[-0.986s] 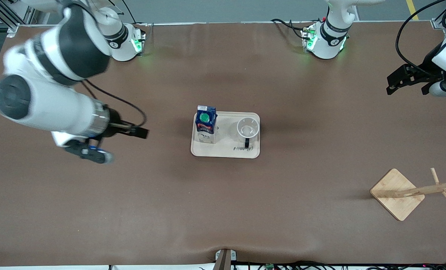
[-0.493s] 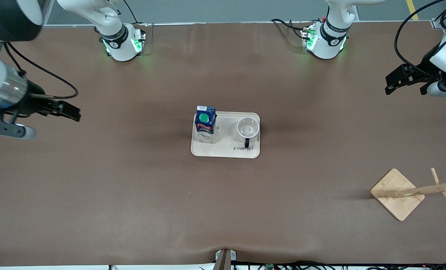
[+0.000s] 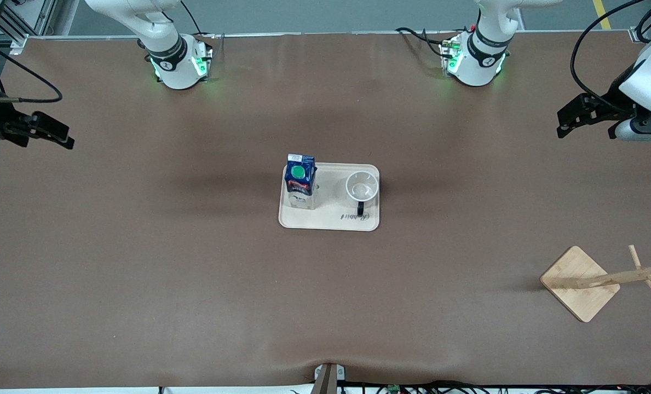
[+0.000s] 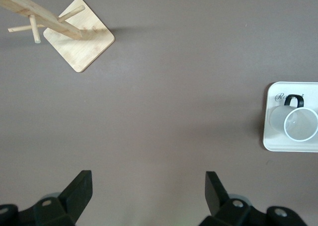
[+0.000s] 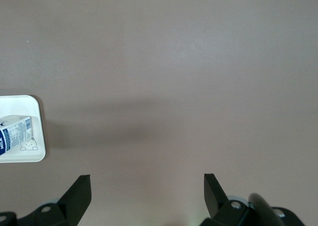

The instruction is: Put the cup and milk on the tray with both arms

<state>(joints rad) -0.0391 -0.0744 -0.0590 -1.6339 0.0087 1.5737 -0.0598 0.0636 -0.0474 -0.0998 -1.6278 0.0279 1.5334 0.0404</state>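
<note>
The cream tray lies at the table's middle. The milk carton stands upright on it toward the right arm's end. The white cup stands upright on it toward the left arm's end, its black handle pointing at the front camera. The cup and tray show in the left wrist view, the carton and tray in the right wrist view. My left gripper is open and empty, high over the left arm's end of the table. My right gripper is open and empty over the right arm's end.
A wooden mug stand with a square base and pegged pole sits near the front camera at the left arm's end; it also shows in the left wrist view. The brown table is bare around the tray.
My right arm has swung away from the tray toward its end of the table and risen. My left gripper has stayed where it was. Carton and cup have not moved.
</note>
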